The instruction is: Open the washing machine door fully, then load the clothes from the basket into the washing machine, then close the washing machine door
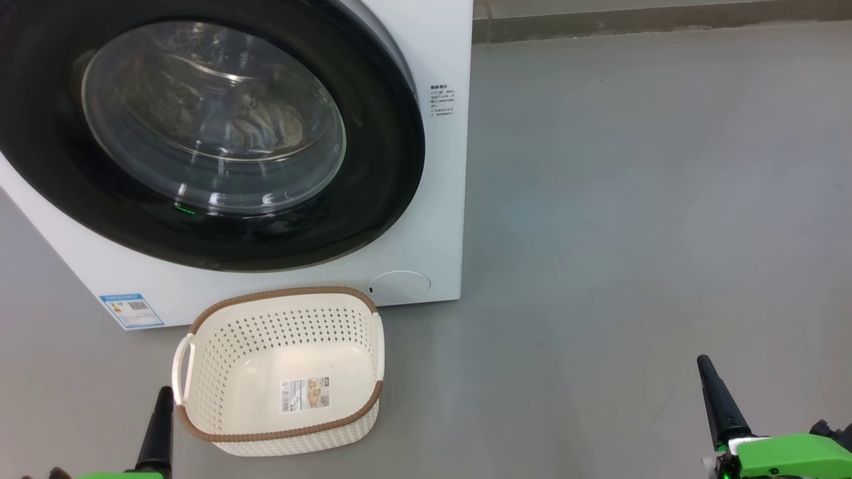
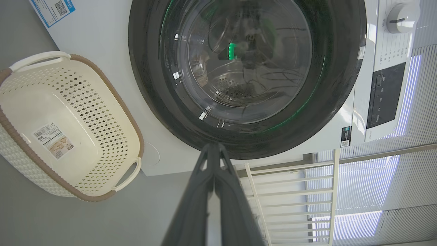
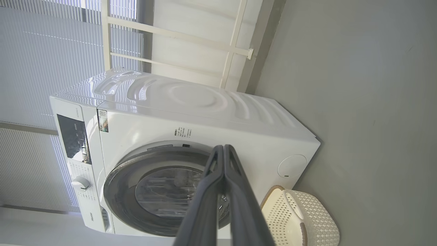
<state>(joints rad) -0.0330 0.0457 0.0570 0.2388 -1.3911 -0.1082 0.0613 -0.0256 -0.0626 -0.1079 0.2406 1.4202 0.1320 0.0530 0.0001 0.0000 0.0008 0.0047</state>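
The washing machine [image 1: 439,199] is a white front-loader, and its door [image 1: 373,166], black-rimmed with a clear glass bowl, lies closed against the front. Through the glass I see pale, crumpled clothes [image 1: 263,123] in the drum. The cream perforated basket [image 1: 286,326] with a brown rim stands on the floor before the machine, holding nothing but a label. My left gripper [image 1: 164,399] is shut, just left of the basket. My right gripper [image 1: 705,366] is shut, far right over bare floor. In the wrist views the left gripper [image 2: 214,147] and right gripper [image 3: 223,148] both show fingers pressed together.
Grey floor [image 1: 632,233] stretches wide to the right of the machine. A blue energy sticker [image 1: 132,310] is at the machine's lower left corner. The control panel and dial [image 2: 399,17] are at its top. A white rail frame [image 2: 290,191] and window blinds stand behind.
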